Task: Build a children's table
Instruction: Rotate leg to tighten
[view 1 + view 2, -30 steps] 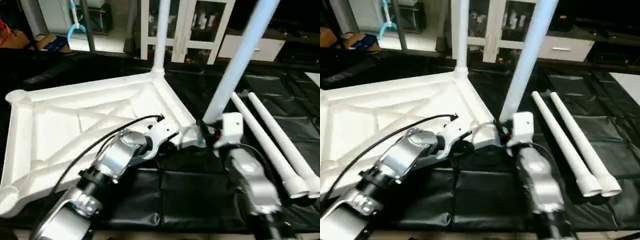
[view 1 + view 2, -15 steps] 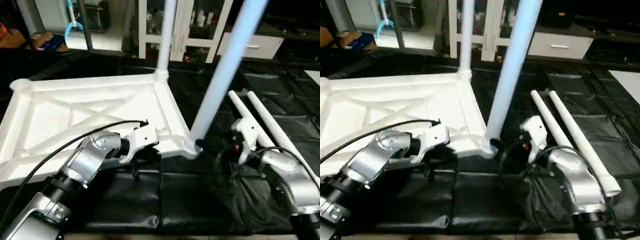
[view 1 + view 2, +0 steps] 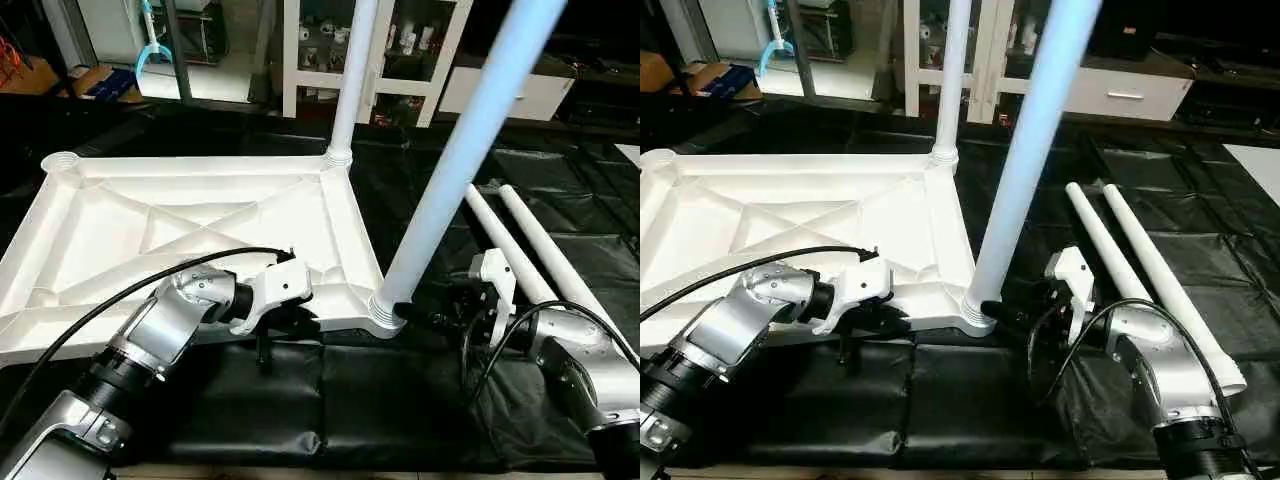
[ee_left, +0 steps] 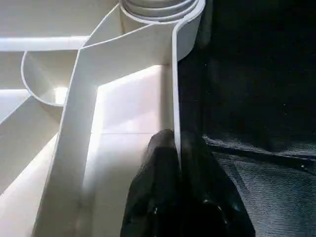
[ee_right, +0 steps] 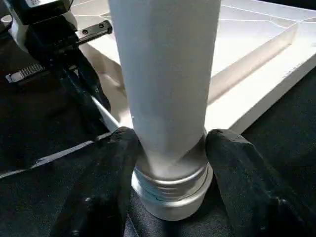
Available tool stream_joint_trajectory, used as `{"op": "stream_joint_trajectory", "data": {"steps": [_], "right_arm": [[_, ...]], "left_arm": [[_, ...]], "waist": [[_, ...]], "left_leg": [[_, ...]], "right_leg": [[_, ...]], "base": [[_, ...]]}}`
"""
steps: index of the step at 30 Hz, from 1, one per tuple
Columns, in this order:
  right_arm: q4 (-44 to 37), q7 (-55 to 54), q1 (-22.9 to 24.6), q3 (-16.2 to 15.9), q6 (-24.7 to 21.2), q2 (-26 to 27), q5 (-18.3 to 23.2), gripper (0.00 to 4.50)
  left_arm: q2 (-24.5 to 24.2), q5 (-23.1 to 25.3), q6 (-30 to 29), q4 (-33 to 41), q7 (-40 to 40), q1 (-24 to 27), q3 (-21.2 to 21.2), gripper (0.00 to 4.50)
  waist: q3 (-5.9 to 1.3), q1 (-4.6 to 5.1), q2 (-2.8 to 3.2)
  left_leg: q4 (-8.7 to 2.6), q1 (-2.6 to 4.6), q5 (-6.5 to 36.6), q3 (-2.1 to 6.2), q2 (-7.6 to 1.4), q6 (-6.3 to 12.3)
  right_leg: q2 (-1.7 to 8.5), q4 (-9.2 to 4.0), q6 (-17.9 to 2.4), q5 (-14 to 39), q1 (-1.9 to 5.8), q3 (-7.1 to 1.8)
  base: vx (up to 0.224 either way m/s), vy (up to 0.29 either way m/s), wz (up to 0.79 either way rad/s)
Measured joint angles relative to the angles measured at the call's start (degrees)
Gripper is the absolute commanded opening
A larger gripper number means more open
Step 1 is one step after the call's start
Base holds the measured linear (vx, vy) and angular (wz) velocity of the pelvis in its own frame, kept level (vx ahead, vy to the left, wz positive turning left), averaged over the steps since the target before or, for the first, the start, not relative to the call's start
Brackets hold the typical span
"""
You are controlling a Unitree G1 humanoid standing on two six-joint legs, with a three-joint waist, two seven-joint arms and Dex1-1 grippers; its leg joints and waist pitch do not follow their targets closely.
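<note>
The children's table's white tabletop (image 3: 200, 215) lies underside up on the black cover. One leg (image 3: 352, 80) stands in the far right corner socket. A second leg (image 3: 460, 170) stands in the near right socket. Two more legs (image 3: 1105, 235) (image 3: 1170, 280) lie side by side on the cover to the right. My left gripper (image 4: 177, 143) is shut on the tabletop's near rim, one finger on each side of the wall. My right gripper (image 5: 170, 143) is shut on the foot of the near leg just above the socket (image 5: 170, 197), fingers (image 5: 118, 163) pressed to both sides.
A black cable (image 3: 150, 285) runs over my left forearm above the tabletop. The black cover (image 3: 330, 400) stretches to the front edge between my arms. White cabinets (image 3: 420, 50) and a floor area stand behind the work surface.
My right gripper backed off the near leg's foot with its jaws wide, then came back and closed around it. The left gripper kept its hold. The view shifted.
</note>
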State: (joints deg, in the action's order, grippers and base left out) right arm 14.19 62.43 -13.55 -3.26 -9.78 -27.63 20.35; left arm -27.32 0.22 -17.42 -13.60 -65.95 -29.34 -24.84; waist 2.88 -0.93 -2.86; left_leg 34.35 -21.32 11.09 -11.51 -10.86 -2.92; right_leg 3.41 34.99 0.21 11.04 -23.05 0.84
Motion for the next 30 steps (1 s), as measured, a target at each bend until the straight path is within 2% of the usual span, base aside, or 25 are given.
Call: {"op": "stream_joint_trajectory", "data": {"steps": [3, 4, 6, 7, 12, 16, 22, 30], "right_arm": [[0.0, 0.15, 0.0, -0.17, 0.45, -0.04, -0.04, 2.19], [0.0, 0.12, 0.0, -0.13, 0.18, 0.0, 0.09, 2.49], [-0.01, 0.06, -0.04, -0.09, -0.33, 0.21, 0.53, 2.49], [-0.01, -0.02, -0.12, -0.09, -0.89, 0.56, 1.05, 2.76], [-0.05, 0.5, -0.17, -0.22, -1.32, 0.55, 1.27, 3.06], [-0.05, 0.44, -0.18, -0.71, -0.66, 0.56, 0.64, 3.06], [0.03, 0.43, -0.29, -1.05, -1.01, 0.57, -0.01, 2.46], [1.91, -2.24, -1.73, -1.04, -0.15, 2.37, -1.05, 2.05]], "left_arm": [[-0.07, 0.0, -0.07, 0.19, -0.09, 0.09, 0.01, 0.0], [-0.06, 0.0, -0.09, 0.19, -0.09, 0.09, 0.02, 0.0], [-0.01, 0.0, -0.13, 0.19, -0.09, 0.09, 0.02, 0.0], [0.06, 0.01, -0.14, 0.19, -0.09, 0.09, 0.0, 0.0], [0.26, 0.07, -0.14, 0.37, -0.26, 0.08, -0.23, 0.0], [0.44, 0.09, -0.14, 0.53, -0.87, 0.08, -0.6, 0.0], [0.52, 0.15, -0.14, 0.53, -1.01, 0.07, -0.71, 0.0], [0.61, 0.6, -0.5, 0.28, -0.15, 0.09, -0.24, 0.0]], "waist": [[0.0, -0.05, 0.0], [0.0, -0.05, -0.01], [0.0, -0.04, -0.01], [0.0, -0.07, 0.0], [0.0, -0.52, 0.0], [-0.01, -0.93, 0.02], [-0.01, -0.96, 0.02], [-0.03, -0.7, -0.06]], "left_leg": [[0.0, 0.0, 0.0, 0.0, 0.0, 0.0], [0.0, 0.0, 0.0, 0.0, 0.0, 0.0], [0.01, 0.0, 0.0, 0.0, 0.0, 0.0], [0.01, 0.0, 0.0, 0.0, 0.0, 0.0], [0.0, 0.0, 0.0, -0.01, 0.0, 0.01], [0.0, 0.02, 0.0, -0.01, 0.0, 0.0], [0.06, 0.03, 0.0, -0.01, 0.0, 0.0], [0.14, 0.06, -0.01, -0.01, -0.02, -0.01]], "right_leg": [[0.0, 0.01, 0.0, 0.0, 0.0, 0.0], [0.0, 0.01, 0.0, 0.0, 0.0, 0.0], [0.0, 0.01, 0.0, 0.0, 0.0, 0.0], [0.0, 0.01, 0.0, 0.0, 0.0, 0.0], [0.0, 0.0, 0.0, 0.0, -0.01, 0.0], [0.0, 0.03, 0.0, 0.0, 0.0, 0.0], [0.0, 0.05, -0.01, -0.01, 0.02, -0.01], [0.0, 0.15, -0.09, -0.06, 0.03, -0.01]], "base": [[0.0, 0.0, 0.0], [0.0, 0.0, 0.0], [0.0, 0.0, 0.0], [0.0, 0.0, 0.0], [0.0, 0.0, 0.0], [0.0, 0.0, 0.0], [0.0, 0.0, 0.0], [0.0, 0.0, 0.0]]}}
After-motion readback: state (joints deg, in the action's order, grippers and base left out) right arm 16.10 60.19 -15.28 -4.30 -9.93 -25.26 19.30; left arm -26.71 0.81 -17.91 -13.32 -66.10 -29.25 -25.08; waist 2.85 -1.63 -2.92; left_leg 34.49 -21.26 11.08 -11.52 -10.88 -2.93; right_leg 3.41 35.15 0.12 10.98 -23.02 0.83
